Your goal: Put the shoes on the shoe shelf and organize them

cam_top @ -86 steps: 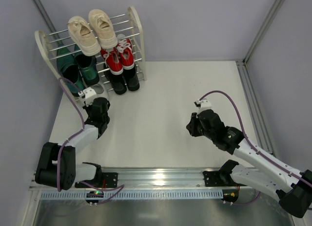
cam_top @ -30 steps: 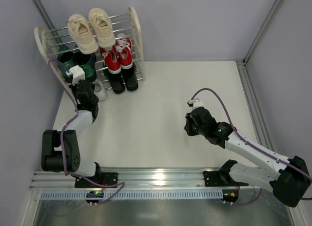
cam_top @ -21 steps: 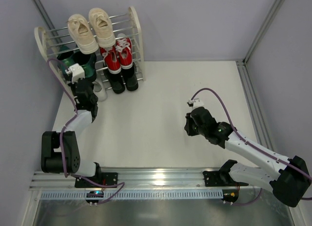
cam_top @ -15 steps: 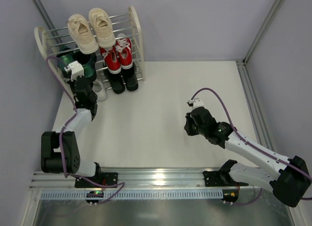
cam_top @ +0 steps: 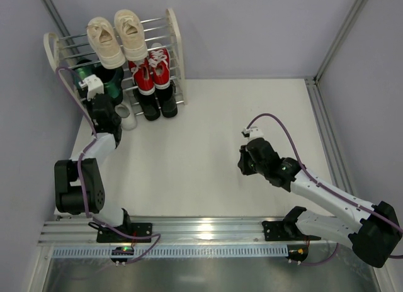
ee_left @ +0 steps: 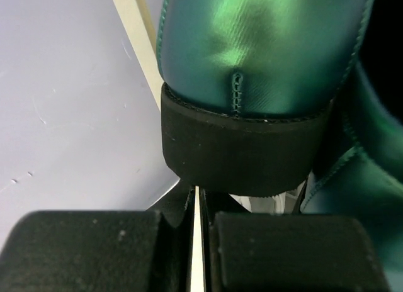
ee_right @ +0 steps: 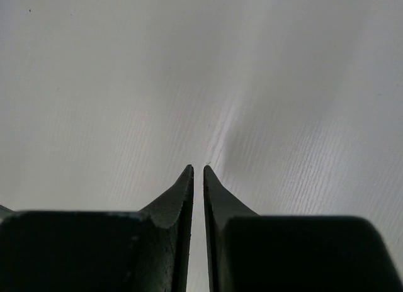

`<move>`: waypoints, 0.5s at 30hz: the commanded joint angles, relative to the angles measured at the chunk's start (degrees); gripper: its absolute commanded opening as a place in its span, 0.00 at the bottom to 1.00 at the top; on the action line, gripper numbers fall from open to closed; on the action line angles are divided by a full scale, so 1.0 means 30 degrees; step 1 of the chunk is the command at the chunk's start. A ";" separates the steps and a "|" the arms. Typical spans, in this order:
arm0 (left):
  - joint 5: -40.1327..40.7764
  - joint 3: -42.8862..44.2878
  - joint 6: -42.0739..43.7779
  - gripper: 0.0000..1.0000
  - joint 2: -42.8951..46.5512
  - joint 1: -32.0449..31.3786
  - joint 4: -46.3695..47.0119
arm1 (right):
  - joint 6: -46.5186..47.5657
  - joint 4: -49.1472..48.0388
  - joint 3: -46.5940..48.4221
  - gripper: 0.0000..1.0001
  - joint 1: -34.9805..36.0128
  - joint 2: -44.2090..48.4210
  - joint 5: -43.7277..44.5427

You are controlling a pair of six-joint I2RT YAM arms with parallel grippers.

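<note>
The shoe shelf (cam_top: 176, 37) stands at the far left. Beige sneakers (cam_top: 116, 37) lie on its top tier, red sneakers (cam_top: 151, 68) below them, black dress shoes (cam_top: 157, 100) under those, and dark green loafers (cam_top: 101, 78) on the left. One white sneaker (cam_top: 128, 119) shows at the shelf's foot. My left gripper (cam_top: 94, 90) is shut and empty, its tips (ee_left: 196, 194) against the black heel of a green loafer (ee_left: 252, 46). My right gripper (cam_top: 242, 160) is shut and empty over the bare table (ee_right: 196, 169).
The shelf's cream end frame (ee_left: 135, 34) and the lilac left wall (cam_top: 25, 116) lie close beside my left gripper. The second green loafer (ee_left: 371, 147) is just to its right. A metal rail (cam_top: 327, 116) runs along the table's right edge.
My left gripper has moved away from me up to the green loafers' heels, and the loafers sit a little further back on the shelf. The right arm has barely moved.
</note>
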State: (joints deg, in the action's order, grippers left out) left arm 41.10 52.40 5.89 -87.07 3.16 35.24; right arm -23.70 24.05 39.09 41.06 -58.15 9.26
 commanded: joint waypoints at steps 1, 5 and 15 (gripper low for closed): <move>-0.0868 0.0960 -0.0878 0.00 -0.0332 0.0383 0.0294 | 0.0255 -0.0635 0.0036 0.12 -0.0063 -0.0099 0.0225; -0.1540 0.0523 -0.1814 0.00 -0.0130 0.0412 -0.0760 | 0.0255 -0.0723 0.0007 0.12 -0.0063 -0.0186 0.0108; -0.1777 -0.0444 -0.3719 0.00 0.0807 0.0441 -0.3368 | 0.0021 -0.0782 -0.0549 0.12 -0.0063 0.0515 -0.0009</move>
State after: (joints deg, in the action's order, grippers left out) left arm 36.88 51.79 -1.85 -87.85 3.97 26.37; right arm -23.75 23.66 38.11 41.06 -58.37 9.21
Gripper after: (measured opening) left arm 0.002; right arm 0.123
